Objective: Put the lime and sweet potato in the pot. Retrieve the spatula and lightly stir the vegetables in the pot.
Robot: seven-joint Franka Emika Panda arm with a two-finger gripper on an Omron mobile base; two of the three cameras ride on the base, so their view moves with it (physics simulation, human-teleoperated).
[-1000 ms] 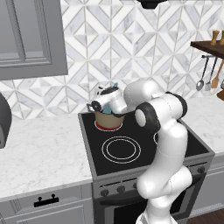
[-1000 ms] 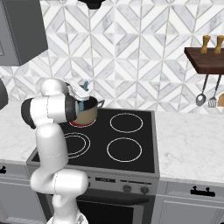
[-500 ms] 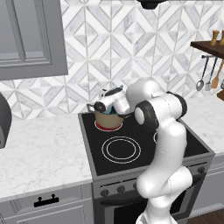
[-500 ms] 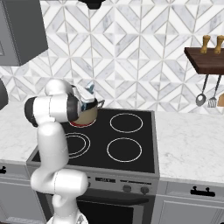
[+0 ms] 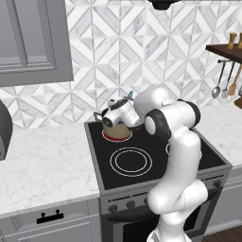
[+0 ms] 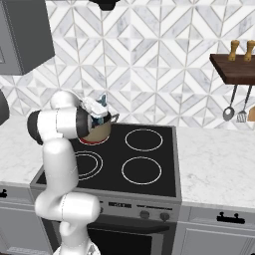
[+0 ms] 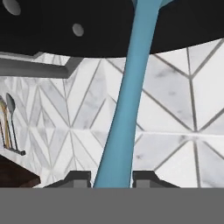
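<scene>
The tan pot (image 5: 116,132) (image 6: 98,131) stands on the stove's back left burner. My gripper (image 5: 123,102) (image 6: 99,104) hovers right over the pot's mouth, shut on the blue spatula (image 7: 126,109), whose handle runs up from between the two finger tips (image 7: 78,178). A teal end of the spatula (image 5: 129,93) (image 6: 103,98) sticks up above the hand. My hand covers the inside of the pot. The lime and the sweet potato are hidden.
The black stovetop (image 5: 156,165) (image 6: 149,172) has other burner rings free of cookware. Marble counter (image 5: 42,165) (image 6: 219,164) lies on both sides. Utensils (image 6: 235,107) hang under a wooden shelf (image 6: 233,67) at the right. A range hood (image 7: 109,26) is overhead.
My hand with the spatula has sunk a little closer to the pot's mouth and shifted slightly right. The pot has stayed on its burner.
</scene>
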